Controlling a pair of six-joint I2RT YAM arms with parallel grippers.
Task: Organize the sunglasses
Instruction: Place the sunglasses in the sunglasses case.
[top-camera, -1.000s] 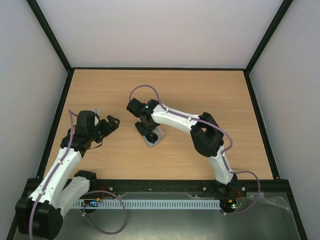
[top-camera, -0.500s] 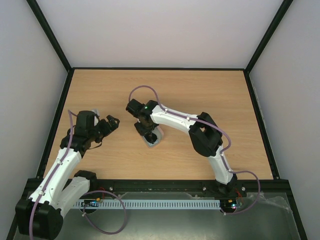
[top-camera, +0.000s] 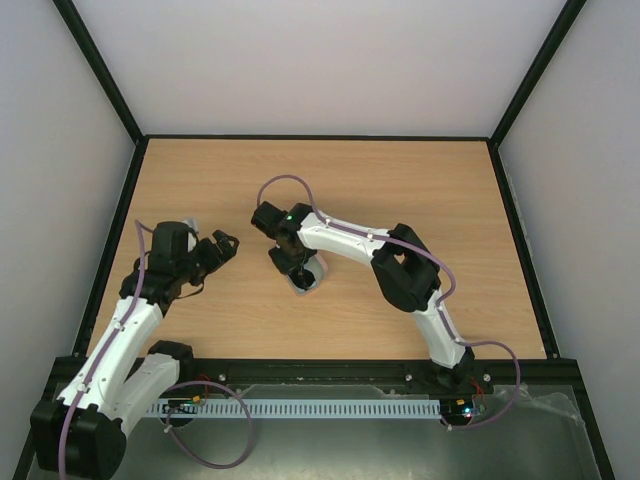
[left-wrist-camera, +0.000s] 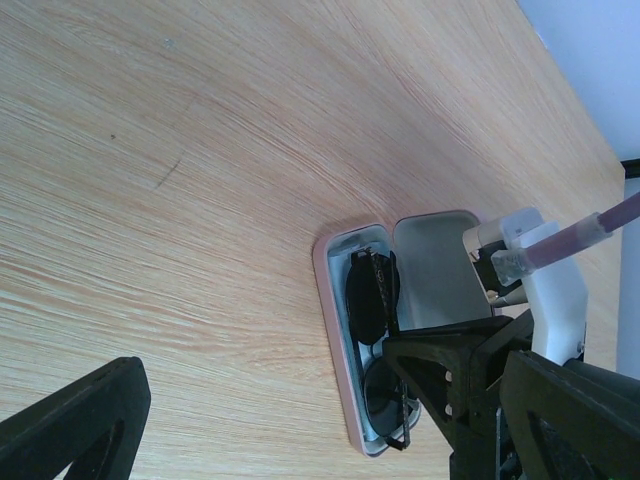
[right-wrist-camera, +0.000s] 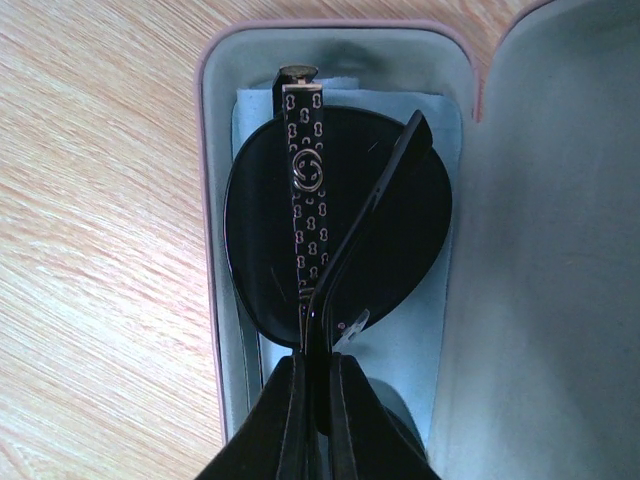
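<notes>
— The left side?
— The white-and-black left arm (top-camera: 118, 335) stretches forward, wrist turned rightward; the black two-finger left gripper (top-camera: 222, 246) hangs with its jaws spread wide, holding nothing.
— And the right?
— The white-and-black right arm (top-camera: 345, 238) reaches leftward, wrist bent down; the black right gripper (right-wrist-camera: 318, 372) pinches a slim arm of the dark wire-framed sunglasses (right-wrist-camera: 400, 230).

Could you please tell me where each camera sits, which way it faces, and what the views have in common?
Top external: above and behind the bases, looking down on the table; both arms, left tool and right tool show.
Left wrist: on the left arm, looking low across the table at the open pink case; its own spread fingers frame the view, right arm beyond.
Right wrist: straight down into the case; its fingers pinch a sunglasses arm.
Shared: both wrist views show the sunglasses in the case.
</notes>
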